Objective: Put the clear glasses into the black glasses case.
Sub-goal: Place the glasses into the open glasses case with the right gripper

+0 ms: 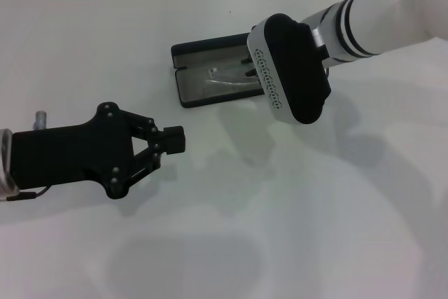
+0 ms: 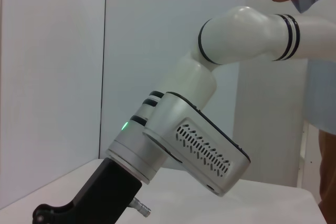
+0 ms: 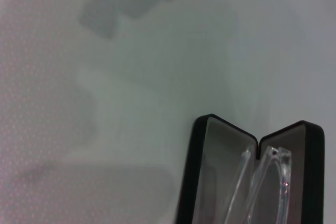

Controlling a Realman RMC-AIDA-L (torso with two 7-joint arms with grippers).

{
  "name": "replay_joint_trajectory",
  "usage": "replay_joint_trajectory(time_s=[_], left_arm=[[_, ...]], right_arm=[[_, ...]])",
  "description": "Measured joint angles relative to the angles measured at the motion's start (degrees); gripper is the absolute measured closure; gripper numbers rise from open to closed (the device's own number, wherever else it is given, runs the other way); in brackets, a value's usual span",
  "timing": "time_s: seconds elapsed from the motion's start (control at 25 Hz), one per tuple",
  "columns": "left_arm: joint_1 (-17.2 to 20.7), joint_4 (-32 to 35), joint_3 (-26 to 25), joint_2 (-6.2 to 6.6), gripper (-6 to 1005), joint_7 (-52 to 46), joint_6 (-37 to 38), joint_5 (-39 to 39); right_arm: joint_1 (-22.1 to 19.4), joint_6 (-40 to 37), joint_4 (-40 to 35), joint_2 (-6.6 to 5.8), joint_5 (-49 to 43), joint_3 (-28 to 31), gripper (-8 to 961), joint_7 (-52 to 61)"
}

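Note:
The black glasses case [image 1: 206, 52] lies open on the white table, past the middle, with its grey lining showing. The clear glasses [image 1: 225, 80] hang over it, held in my right gripper. In the right wrist view the case [image 3: 198, 171] shows both halves, and the clear glasses [image 3: 265, 182] hang over the hinge. My right gripper [image 1: 248, 68] hangs over the case's right end, mostly hidden under its wrist housing. My left gripper [image 1: 173, 140] is shut on nothing, high over the table to the near left of the case.
The white right arm [image 2: 220, 77] reaches in from the far right and shows large in the left wrist view. A person [image 2: 320, 103] stands at that view's edge. Bare white tabletop [image 1: 280, 229] spreads in front.

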Motion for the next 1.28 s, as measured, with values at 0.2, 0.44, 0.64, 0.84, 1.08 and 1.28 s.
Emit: replay_joint_trajectory(time_s=[0.2,0.44,0.64,0.84,1.08,1.28], left_arm=[[0.1,-0.1,0.0,-0.07,951,0.1,0.0,0.0],[0.1,-0.1,0.0,-0.13,951,0.1,0.0,0.1],[0.1,0.0,0.0,-0.14,952,-0.2,0.0,0.1],[0.2,0.0,0.0,-0.15,952,-0.2,0.0,0.1],[0.2,0.1,0.0,-0.15,952,-0.2,0.0,0.1],[0.4,0.1,0.0,-0.15,952,-0.1,0.0,0.0]], right_arm=[[0.1,0.4,0.5,0.00,0.5,-0.1,805,0.1],[0.5,0.6,0.5,-0.01,1.2,0.0,804,1.5],[0.7,1.0,0.6,0.00,1.1,0.2,802,3.5],[0.5,1.8,0.6,0.00,1.2,-0.5,764,3.5],[0.2,3.0,0.2,-0.01,1.2,-1.1,707,3.5],[-0.4,3.0,-1.1,0.00,2.1,-1.5,698,3.6]])
